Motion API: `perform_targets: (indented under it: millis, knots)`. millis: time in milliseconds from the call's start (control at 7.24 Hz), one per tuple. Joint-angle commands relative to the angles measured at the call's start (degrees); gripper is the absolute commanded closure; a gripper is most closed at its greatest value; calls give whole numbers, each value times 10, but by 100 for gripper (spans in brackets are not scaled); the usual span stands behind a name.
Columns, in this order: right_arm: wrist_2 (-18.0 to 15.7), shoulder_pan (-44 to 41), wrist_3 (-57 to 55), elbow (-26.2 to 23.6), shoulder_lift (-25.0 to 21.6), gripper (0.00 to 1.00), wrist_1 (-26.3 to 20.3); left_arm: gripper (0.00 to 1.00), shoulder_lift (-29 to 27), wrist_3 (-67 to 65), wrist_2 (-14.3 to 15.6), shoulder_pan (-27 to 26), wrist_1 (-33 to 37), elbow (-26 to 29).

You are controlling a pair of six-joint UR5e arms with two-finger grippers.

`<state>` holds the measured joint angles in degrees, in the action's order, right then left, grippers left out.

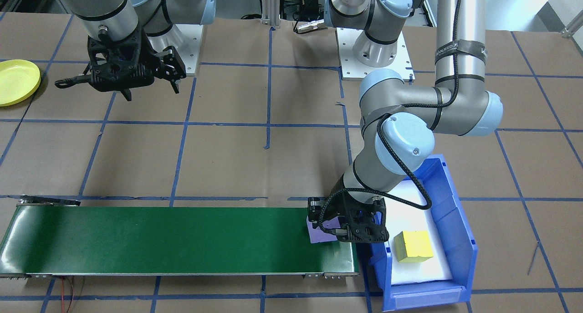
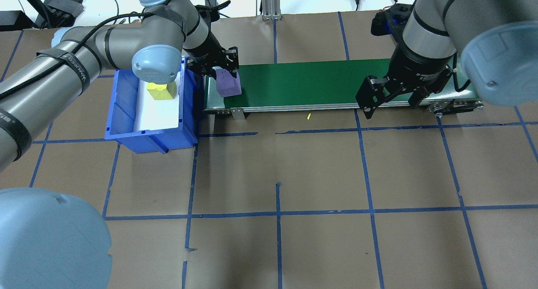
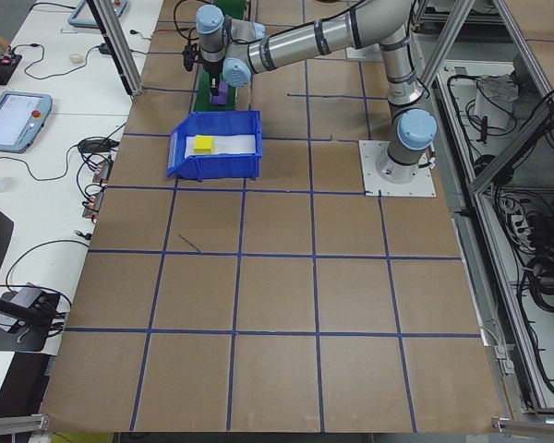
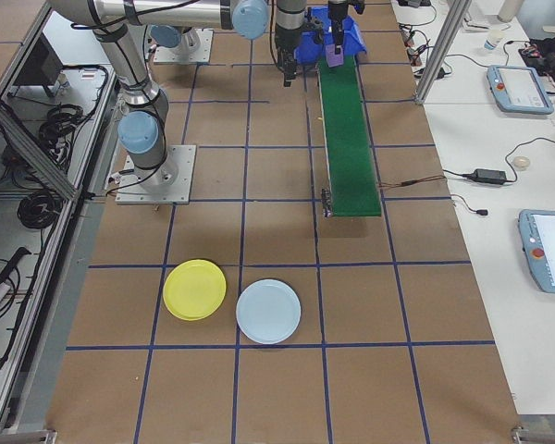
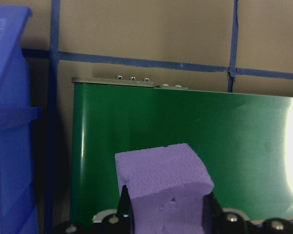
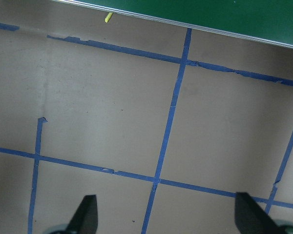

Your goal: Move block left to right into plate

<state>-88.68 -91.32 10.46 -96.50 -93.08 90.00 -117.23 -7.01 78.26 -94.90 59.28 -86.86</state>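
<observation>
A purple foam block [image 5: 163, 178] is between the fingers of my left gripper [image 5: 166, 210], which is shut on it. The block [image 2: 228, 85] is over the end of the green conveyor belt [image 2: 311, 80] beside the blue bin [image 2: 126, 116]; I cannot tell whether it touches the belt. In the front-facing view this gripper [image 1: 334, 226] covers most of the block [image 1: 317, 236]. My right gripper [image 2: 388, 106] hangs open and empty by the belt's other end, its fingers [image 6: 85, 214] spread over bare table. The yellow plate [image 1: 16, 82] lies beyond it, also visible in the exterior right view [image 4: 194, 289].
A yellow block [image 1: 413, 246] sits on white padding inside the blue bin [image 1: 455, 212]. A light blue plate [image 4: 268, 312] lies next to the yellow plate. A tiny yellow scrap [image 2: 309, 116] lies in front of the belt. Blue tape lines grid the brown table.
</observation>
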Motion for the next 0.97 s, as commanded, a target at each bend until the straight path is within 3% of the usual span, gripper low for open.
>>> perform_targets:
  millis: [0,138,414,690,829]
  knots:
    - [0,0,0,0,0,0,0,0,15,14,5,0,-14,-4]
    - [0,0,0,0,0,0,0,0,23,30,11,6,-8,5]
    - [0,0,0,0,0,0,-1,0,39,32,80,32,3,9]
    - [0,0,0,0,0,0,0,0,31,71,93,100,16,35]
    - [0,0,0,0,0,0,0,0,17,85,94,107,32,57]
